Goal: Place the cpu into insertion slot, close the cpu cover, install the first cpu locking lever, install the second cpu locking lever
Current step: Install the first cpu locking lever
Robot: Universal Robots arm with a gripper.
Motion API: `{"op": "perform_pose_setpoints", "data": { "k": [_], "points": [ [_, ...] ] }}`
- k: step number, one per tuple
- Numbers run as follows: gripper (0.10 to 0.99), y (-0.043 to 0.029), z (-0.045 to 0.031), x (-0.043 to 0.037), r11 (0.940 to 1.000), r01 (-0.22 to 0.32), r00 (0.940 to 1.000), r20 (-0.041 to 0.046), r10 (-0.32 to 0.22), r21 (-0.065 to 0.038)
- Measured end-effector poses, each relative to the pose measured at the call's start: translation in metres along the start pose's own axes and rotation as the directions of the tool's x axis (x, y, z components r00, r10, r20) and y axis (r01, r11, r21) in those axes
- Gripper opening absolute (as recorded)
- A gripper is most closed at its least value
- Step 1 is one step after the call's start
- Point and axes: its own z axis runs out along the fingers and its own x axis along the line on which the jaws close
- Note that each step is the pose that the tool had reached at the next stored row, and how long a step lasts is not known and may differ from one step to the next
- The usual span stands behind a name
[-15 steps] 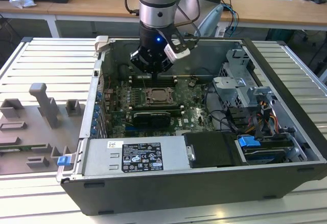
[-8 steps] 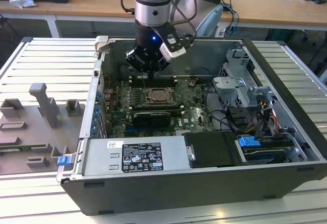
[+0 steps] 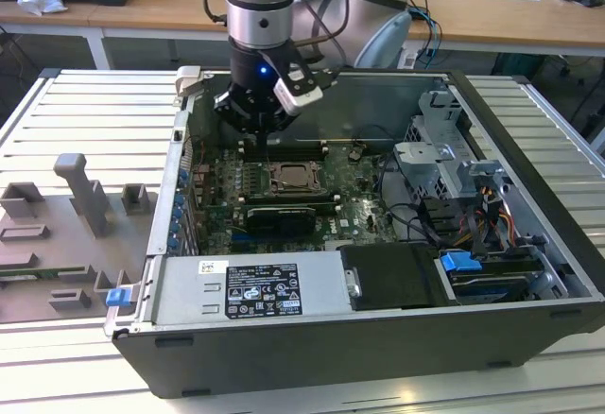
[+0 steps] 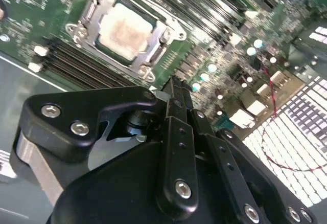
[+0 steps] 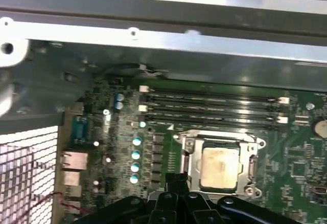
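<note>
Under the cpu cover (image 4: pixel 127 32), the cpu (image 4: pixel 125 29)

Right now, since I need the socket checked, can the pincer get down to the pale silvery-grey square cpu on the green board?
Probably yes. The pincer hangs just above the board beside the pale silvery-grey square cpu, which sits framed by the thin silvery metal cover. Nothing lies between them.

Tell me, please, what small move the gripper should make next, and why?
Probably a short descent toward the insertion slot. The cpu already sits there with the cpu cover framing it, and the gripper hangs just above the board beside it, holding nothing.
</note>
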Motion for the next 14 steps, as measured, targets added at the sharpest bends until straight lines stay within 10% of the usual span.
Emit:
{"op": "perform_pose_setpoints", "data": {
  "k": [14],
  "points": [
    [0.106,0.0223,0.0043,0.0069,1.0000,-0.009,1.0000,0.0017,0.009,0.000]
  ]
}}
